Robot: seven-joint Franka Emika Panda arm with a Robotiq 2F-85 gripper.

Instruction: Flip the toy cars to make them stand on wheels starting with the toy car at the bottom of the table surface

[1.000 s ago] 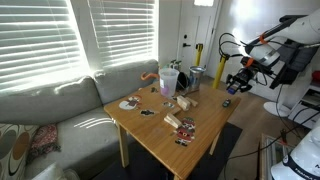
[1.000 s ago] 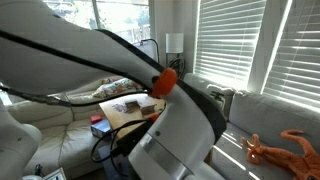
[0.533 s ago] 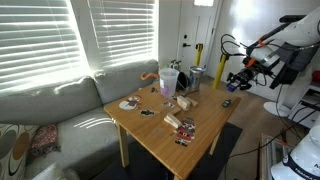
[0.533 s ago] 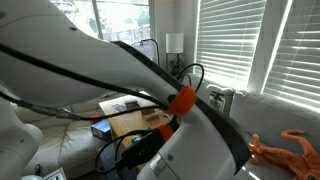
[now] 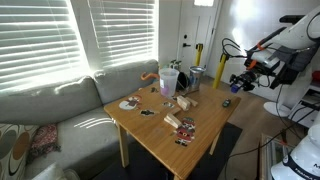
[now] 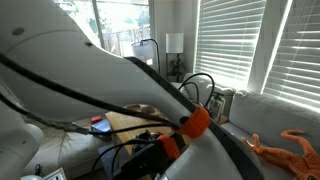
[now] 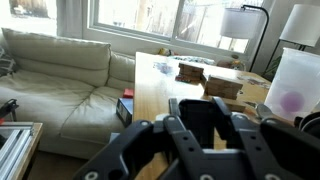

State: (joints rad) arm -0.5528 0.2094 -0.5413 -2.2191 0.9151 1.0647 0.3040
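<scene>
In an exterior view my gripper (image 5: 239,82) hangs in the air just off the far right edge of the light-wood table surface (image 5: 190,145). One tiny dark toy car (image 5: 226,102) lies on the table near that edge, below the gripper. Another small dark item (image 5: 147,112) lies toward the left side. In the wrist view the gripper (image 7: 200,105) is shut on a dark blocky thing (image 7: 200,122) that looks like a toy car, with the tabletop (image 7: 152,98) beyond it. My own arm (image 6: 150,100) blocks nearly all of the other exterior view.
Cups (image 5: 168,84) and a blue-rimmed container (image 5: 196,75) stand at the table's back, with reddish striped items (image 5: 183,128) near its middle. A sofa (image 5: 60,110) lies left of the table. The wrist view shows boxes (image 7: 222,88), a translucent cup (image 7: 296,85) and a lamp (image 7: 240,22).
The gripper has drifted slightly to the right, away from the table edge, with its jaws unchanged. The arm has shifted slightly in the other exterior view.
</scene>
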